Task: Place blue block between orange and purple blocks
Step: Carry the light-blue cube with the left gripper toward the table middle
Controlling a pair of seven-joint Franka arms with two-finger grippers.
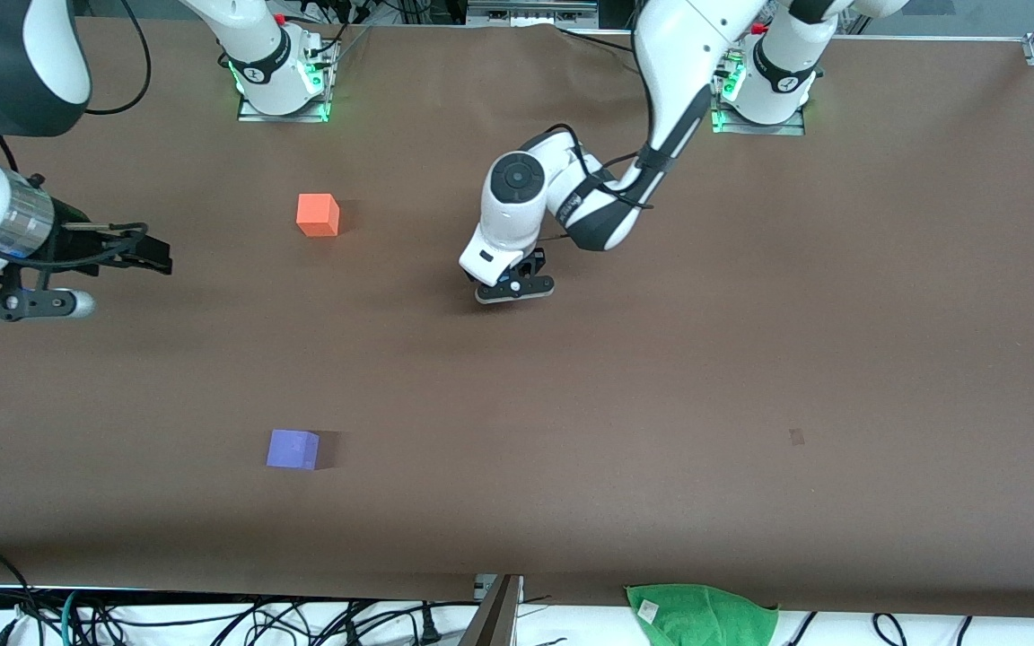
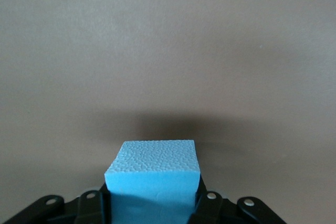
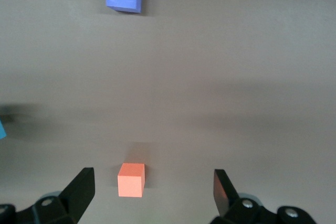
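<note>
**Two grippers, one loaded: blue cube held over the middle of the table**

Two black fingers of the left gripper are clamped against opposite sides of the blue block, which fills the gap between them in the left wrist view; its pebbled top face shows, and a dark shadow lies on the table just past it. From the front camera the block itself is hidden under the left arm's hand, which hangs low over the bare brown middle of the table.

Nothing lies close around that gripper. The orange block sits toward the right arm's end of the table, well apart from the gripper. The purple block lies nearer to the front camera than the orange one, roughly in line with it, with an open stretch of table between the two.

The right gripper is moving with its jaws spread wide and holding nothing, raised over the table at the right arm's end; its wrist view looks down on the orange block between its fingertips.

A green cloth lies at the table's edge nearest the front camera.
</note>
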